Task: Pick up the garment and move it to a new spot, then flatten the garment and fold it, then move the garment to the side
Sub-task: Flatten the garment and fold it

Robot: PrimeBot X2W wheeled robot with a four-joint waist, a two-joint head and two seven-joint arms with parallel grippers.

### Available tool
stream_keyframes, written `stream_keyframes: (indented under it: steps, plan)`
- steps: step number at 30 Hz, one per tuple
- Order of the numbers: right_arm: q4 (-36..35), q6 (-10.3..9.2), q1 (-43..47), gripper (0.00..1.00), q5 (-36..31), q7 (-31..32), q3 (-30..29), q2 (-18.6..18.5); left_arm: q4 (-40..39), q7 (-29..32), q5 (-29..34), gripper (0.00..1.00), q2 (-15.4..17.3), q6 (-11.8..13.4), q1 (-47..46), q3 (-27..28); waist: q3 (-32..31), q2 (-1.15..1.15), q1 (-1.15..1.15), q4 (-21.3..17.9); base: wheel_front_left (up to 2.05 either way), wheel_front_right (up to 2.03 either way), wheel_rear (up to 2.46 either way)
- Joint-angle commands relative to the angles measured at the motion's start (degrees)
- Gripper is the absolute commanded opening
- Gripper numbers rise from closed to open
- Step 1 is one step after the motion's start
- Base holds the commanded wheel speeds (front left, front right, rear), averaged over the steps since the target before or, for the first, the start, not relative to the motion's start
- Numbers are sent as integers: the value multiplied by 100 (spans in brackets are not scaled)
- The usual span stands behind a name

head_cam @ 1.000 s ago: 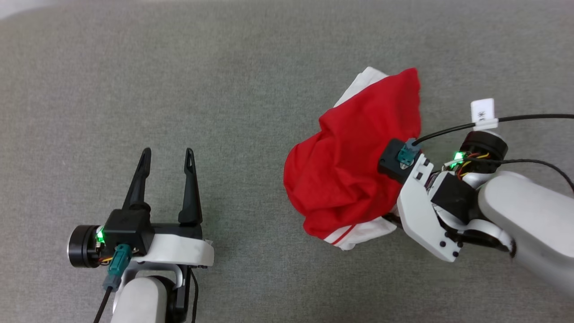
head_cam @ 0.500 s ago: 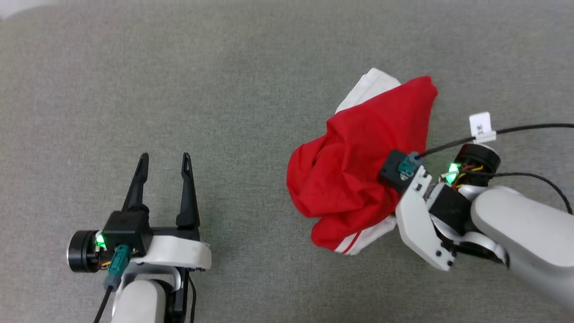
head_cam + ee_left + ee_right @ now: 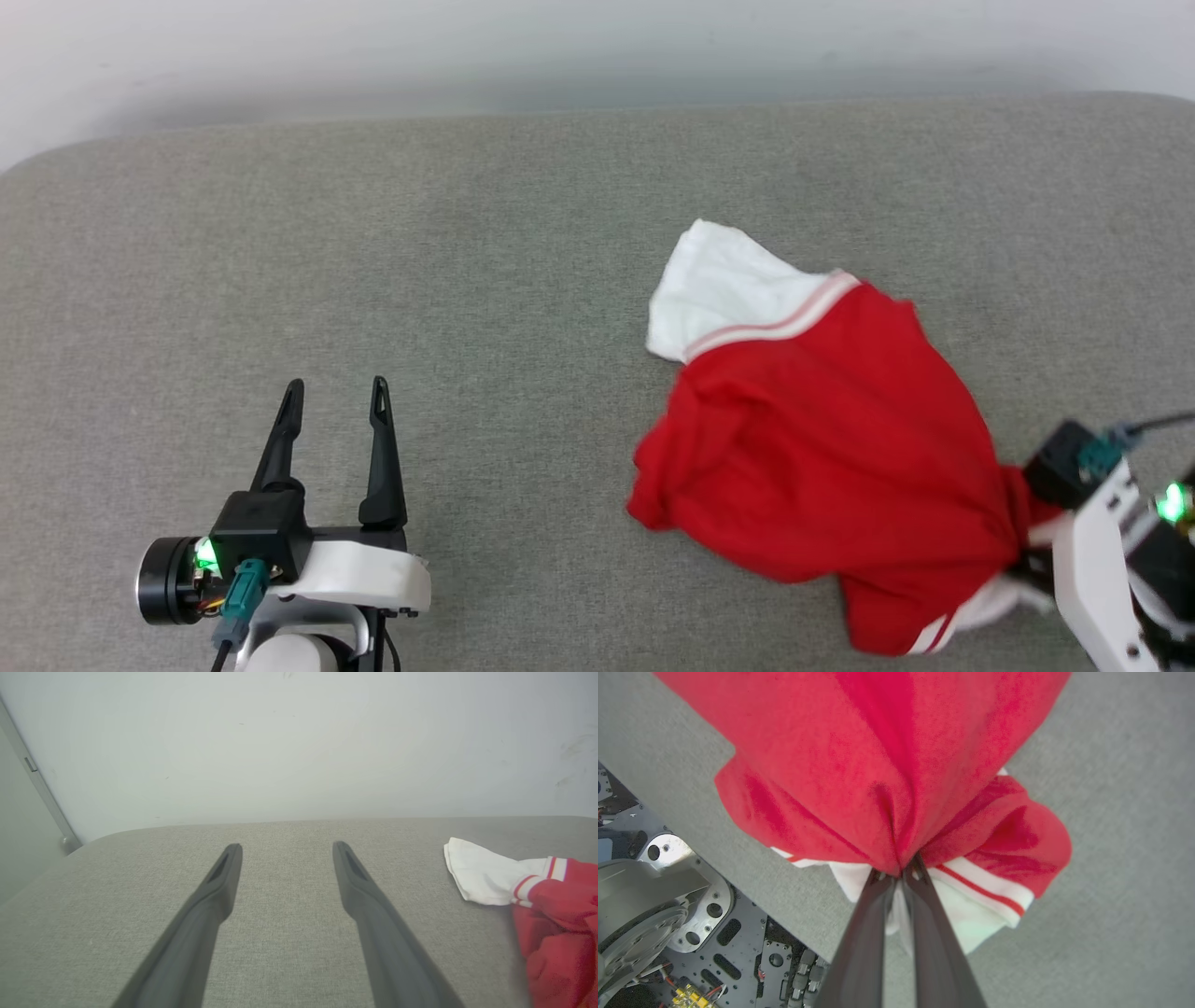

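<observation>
Currently our right gripper (image 3: 903, 870) is pinched almost together on the garment (image 3: 831, 448), with a bunch of red cloth and some white trim caught between its fingers. From that grip the shirt spreads away over the grey surface (image 3: 467, 280), and one white sleeve (image 3: 714, 285) lies flat at its far end. The gripped part is lifted clear. Our left gripper (image 3: 337, 385) stands wide apart, holding nothing, well apart from the garment, its fingers pointing toward the wall (image 3: 299, 742).

The grip sits close to the surface's near edge; past that edge our right wrist view shows the robot's base (image 3: 668, 905). The far edge runs along the wall and rounds off at the far left. Between the left gripper and the garment, and beyond both, we have broad bare grey.
</observation>
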Motion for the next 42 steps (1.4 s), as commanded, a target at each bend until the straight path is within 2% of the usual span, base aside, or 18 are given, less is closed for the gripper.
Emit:
stream_keyframes:
  steps: [1, 7, 8, 9, 10, 13, 18, 24, 28, 33, 37, 42]
  plan:
    - [51, -2, 135, 0, 74, -32, -20, 20, -18, -15, -9, 100, -2, 12, 44, 15, 6, 0, 0, -25, 0, 0, 0]
    - [828, -2, 874, 0, 142, -323, -195, 420, -9, -15, 30, 100, -2, -38, 1, 4, 55, 0, 0, -47, 0, 0, 0]
    - [901, -2, 917, 9, 136, -448, -290, 519, -4, -15, 42, 100, -3, -38, 3, 12, 50, 0, 0, -48, 0, 0, 0]
    - [953, -3, 923, 76, 93, -598, -409, 577, 2, -15, 53, 100, -3, -46, 10, 23, 38, 0, 0, -49, 0, 0, 0]
    - [988, -5, 890, 100, 35, -757, -563, 606, 7, -15, 64, 100, -2, -55, 26, 48, 16, 0, 0, -56, 0, 0, 0]
    - [956, -4, 861, 100, -234, -1216, -993, 551, 13, -15, 108, 100, -3, -85, 86, 119, -63, 0, 0, -94, 0, 0, 0]
    - [514, -2, 892, 100, -672, -1842, -1941, 596, -42, -15, 202, 100, 19, -142, 87, 234, -159, 0, 0, -212, 0, 0, 0]
    - [108, -2, 1309, 100, -1496, -2508, -3322, 1081, -137, -14, 286, 100, 107, -241, -147, 287, -133, 0, 0, -288, 0, 0, 0]
    - [-5, -2, 1836, 100, -2259, -3083, -4489, 1863, -145, -14, 345, 100, 217, -345, -449, 252, -40, 0, 0, -295, 0, 0, 0]
    - [-207, -2, 2528, 100, -3479, -3723, -5837, 3168, -90, -14, 454, 100, 418, -515, -1010, 106, 128, 0, 0, -357, 0, 0, 0]
    - [-520, -3, 2962, 100, -4122, -3924, -6408, 3989, 134, -14, 402, 100, 575, -677, -1596, 12, 274, 0, 0, -448, 0, 0, 0]
    - [-998, -3, 3240, 100, -4586, -3988, -6957, 4683, 751, 30, 319, 100, 822, -911, -2490, -324, 457, 0, 0, -556, 0, 0, 0]
